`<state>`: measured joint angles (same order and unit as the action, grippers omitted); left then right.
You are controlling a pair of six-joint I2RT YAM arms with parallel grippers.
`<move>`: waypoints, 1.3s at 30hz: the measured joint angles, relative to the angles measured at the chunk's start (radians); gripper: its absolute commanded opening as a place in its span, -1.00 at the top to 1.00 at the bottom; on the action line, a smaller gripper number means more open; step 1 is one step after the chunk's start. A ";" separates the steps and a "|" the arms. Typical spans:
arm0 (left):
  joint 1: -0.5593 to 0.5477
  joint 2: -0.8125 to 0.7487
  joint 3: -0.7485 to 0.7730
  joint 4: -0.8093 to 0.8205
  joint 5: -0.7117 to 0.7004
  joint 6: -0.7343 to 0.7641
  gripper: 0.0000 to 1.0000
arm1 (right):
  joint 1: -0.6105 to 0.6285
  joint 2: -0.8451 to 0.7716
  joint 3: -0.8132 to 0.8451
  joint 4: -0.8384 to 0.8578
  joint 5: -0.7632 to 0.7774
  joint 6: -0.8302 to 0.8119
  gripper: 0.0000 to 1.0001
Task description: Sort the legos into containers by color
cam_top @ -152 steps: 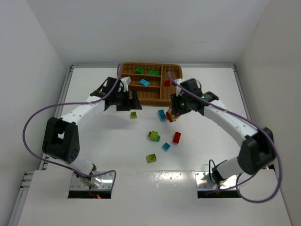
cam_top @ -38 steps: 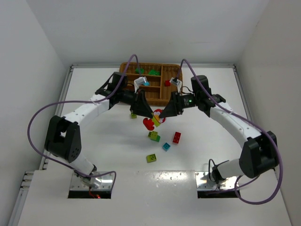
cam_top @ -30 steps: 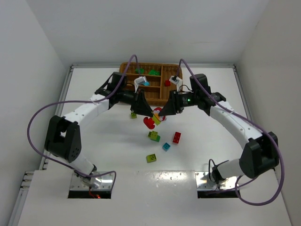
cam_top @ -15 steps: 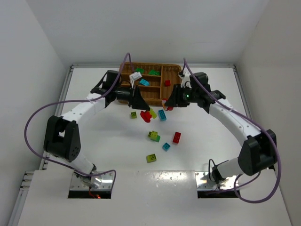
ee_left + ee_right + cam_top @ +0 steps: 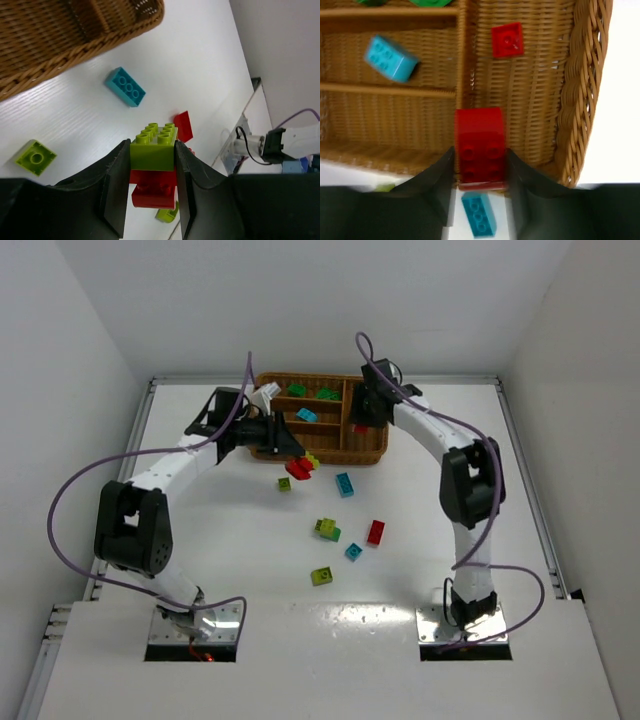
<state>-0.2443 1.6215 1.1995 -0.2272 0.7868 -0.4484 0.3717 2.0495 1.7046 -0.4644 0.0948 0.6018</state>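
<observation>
Two end effectors each gripped lego: left end effector (image 5: 151, 167) clamped on yellow-green/red clump (image 5: 153, 150) above bench (image 5: 250, 540), just near of wicker tray (image 5: 585, 75). Right end effector (image 5: 480, 167) pinched red brick (image 5: 480, 135) over tray's right compartment, w/ loose red piece (image 5: 507, 40) lying farther in.

Tray (image 5: 582, 90): woven wicker, rough and ribbed, matt. Legos (image 5: 153, 147): hard moulded plastic, smooth, slight sheen. Table (image 5: 240, 550): white, smooth, faintly glossy. Left gripper (image 5: 152, 150): black, matt, plastic-looking fingers.
</observation>
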 measured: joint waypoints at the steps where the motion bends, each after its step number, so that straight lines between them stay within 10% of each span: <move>1: 0.002 0.000 0.000 0.000 -0.011 -0.008 1.00 | 0.000 0.038 0.037 -0.015 0.011 0.003 -0.26; 4: 0.013 0.000 0.000 0.000 -0.044 -0.030 1.00 | 0.000 0.129 0.124 -0.048 0.037 0.006 -0.57; 9: 0.032 0.000 0.000 0.000 -0.096 -0.062 1.00 | 0.000 0.123 0.122 -0.069 0.037 0.000 -0.45; 22: 0.021 0.000 0.000 0.001 -0.324 -0.148 1.00 | 0.116 -0.410 -0.381 0.151 -0.254 0.182 -0.52; 39: -0.014 -0.015 0.000 0.005 -0.438 -0.198 1.00 | 0.248 -0.193 -0.300 0.232 -0.303 0.367 -0.34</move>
<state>-0.2588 1.6062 1.1992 -0.2226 0.3492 -0.6460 0.6193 1.8561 1.4048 -0.2321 -0.2077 0.9688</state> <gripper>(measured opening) 0.416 0.687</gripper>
